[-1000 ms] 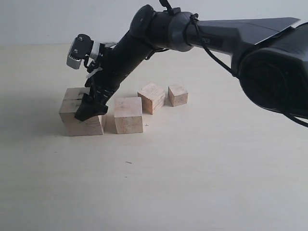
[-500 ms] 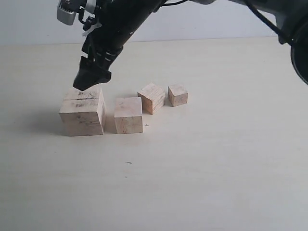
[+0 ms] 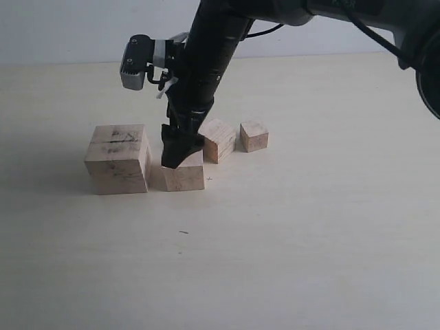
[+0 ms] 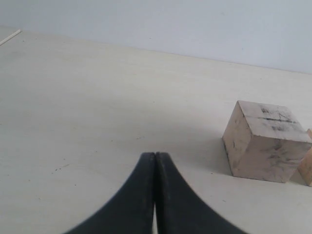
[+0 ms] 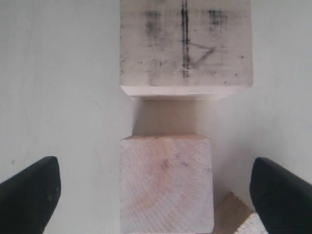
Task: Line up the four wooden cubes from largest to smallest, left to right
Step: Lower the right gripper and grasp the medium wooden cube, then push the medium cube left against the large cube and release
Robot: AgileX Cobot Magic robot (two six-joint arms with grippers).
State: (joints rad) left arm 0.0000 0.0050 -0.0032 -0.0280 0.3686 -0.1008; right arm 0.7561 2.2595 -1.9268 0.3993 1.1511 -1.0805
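One dark arm [image 3: 206, 62] angled steeply down, right tool [image 3: 180, 157] wide over the second-largest cube [image 3: 187, 179]; left tool [image 4: 155, 163] closed.

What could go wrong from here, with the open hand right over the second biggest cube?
First, the third cube sits turned, its corner close beside the second cube. In the right wrist view that corner lies near one finger of the right hand, so a descent may knock it. Second, the largest cube stands just a narrow gap away, so a skewed grasp could nudge the second cube into it.
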